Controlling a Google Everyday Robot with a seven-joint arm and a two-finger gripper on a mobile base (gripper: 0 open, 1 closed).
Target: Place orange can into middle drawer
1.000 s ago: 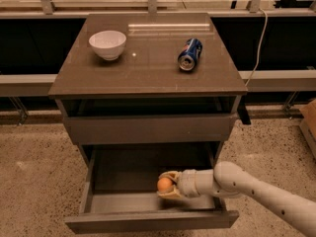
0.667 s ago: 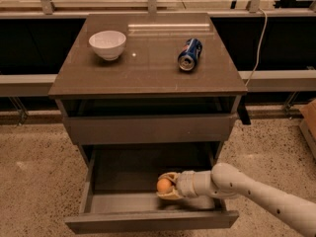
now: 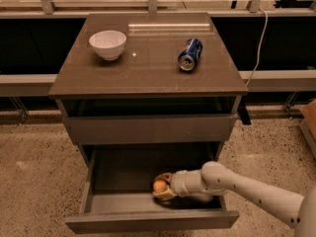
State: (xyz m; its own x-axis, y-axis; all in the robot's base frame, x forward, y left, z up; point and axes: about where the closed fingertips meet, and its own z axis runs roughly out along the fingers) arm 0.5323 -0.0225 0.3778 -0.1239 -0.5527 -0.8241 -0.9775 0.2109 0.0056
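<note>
Orange can [image 3: 159, 185] was seen as a small smooth ball, held low inside the open middle drawer [image 3: 113, 204], right of centre and close above its floor; whether the floor was touched could not be told. The gripper [image 3: 163, 187] was reached in from the right, with its 2 fingers closed around the ball.

The ball was judged light and fairly firm, with a slick skin that could slip in the grip or roll once freed. A hold across its widest part was therefore judged best, and such a hold appeared to be taken. Since the ball was round, no long axis and no pointing direction could be assigned to it.

On the tabletop [image 3: 148, 78], a white bowl [image 3: 107, 43] and a blue soda can [image 3: 189, 54] lying on its side were seen, well apart from the ball.
</note>
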